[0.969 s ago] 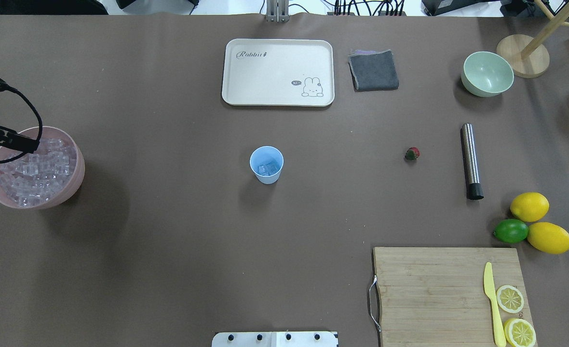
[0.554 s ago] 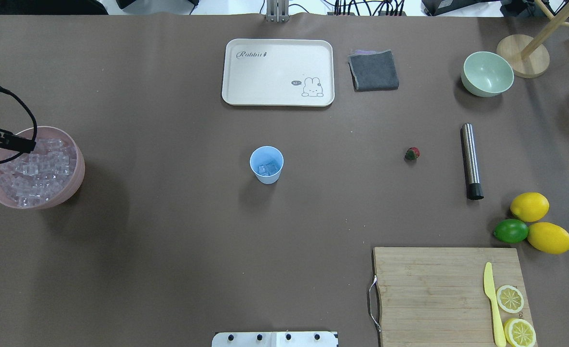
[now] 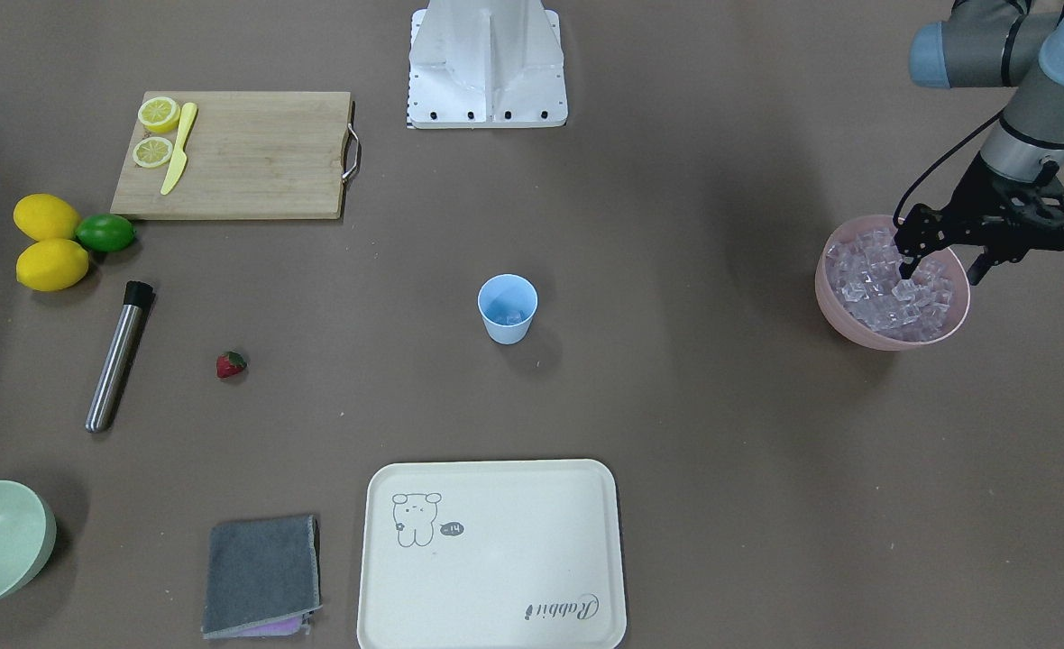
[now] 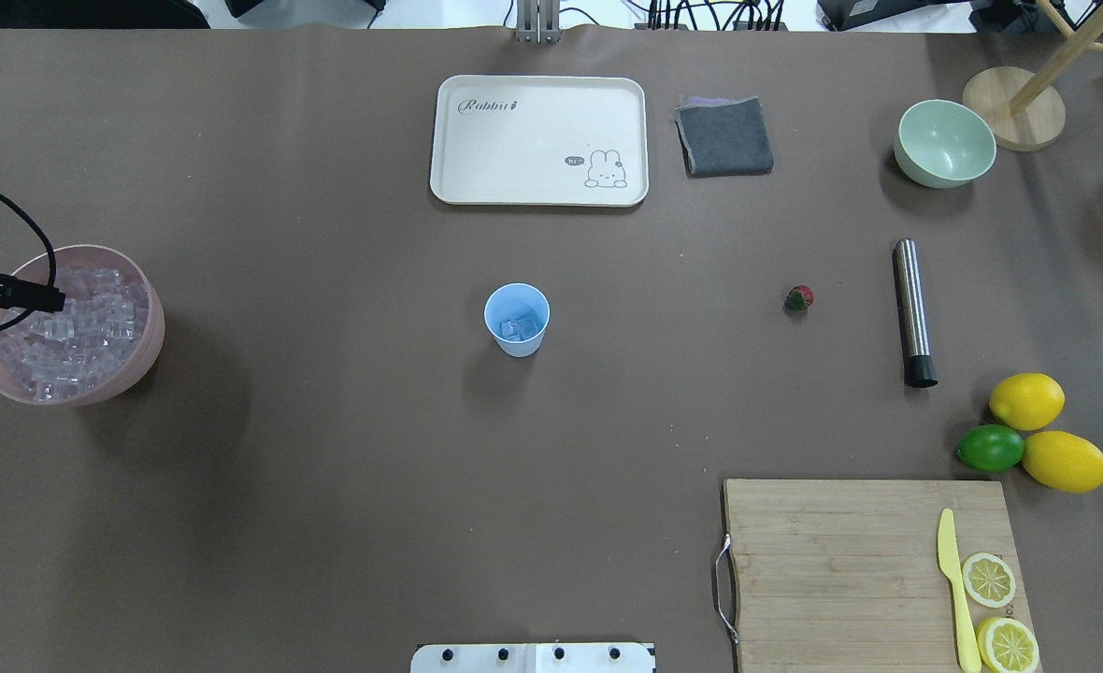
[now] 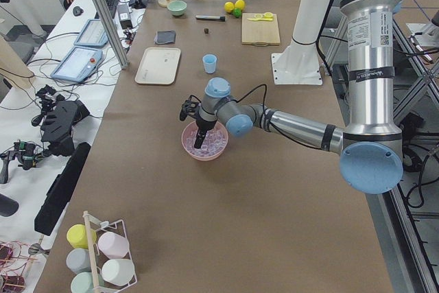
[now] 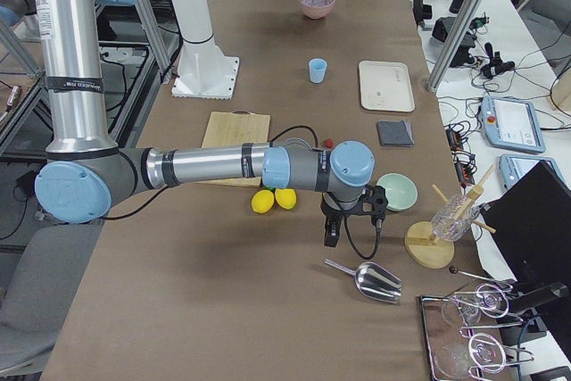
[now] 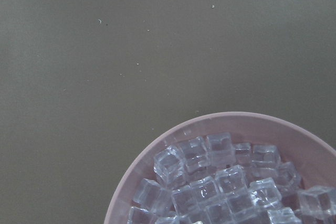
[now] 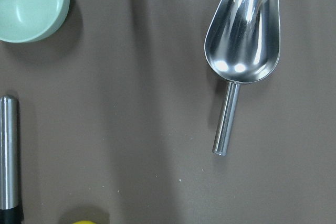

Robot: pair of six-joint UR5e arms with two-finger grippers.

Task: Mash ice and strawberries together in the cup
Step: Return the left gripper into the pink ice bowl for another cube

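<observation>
The light-blue cup stands mid-table with a few ice cubes in its bottom. Many more ice cubes fill the pink bowl at the table's left end. My left gripper is open over that bowl, with one finger above the cubes and the other near the rim. The left wrist view shows mostly bare table, with ice and the bowl's rim in its lower part. The strawberry lies alone to the right of the cup. My right gripper shows only in the exterior right view, and it is open.
A steel muddler lies right of the strawberry. A metal scoop lies under the right wrist, near a pale green bowl. A tray and grey cloth sit at the back. Cutting board, lemons and lime are front right.
My left gripper has drawn back toward the view's left edge and come down over the pink bowl, still above the ice. Nothing else has moved.
</observation>
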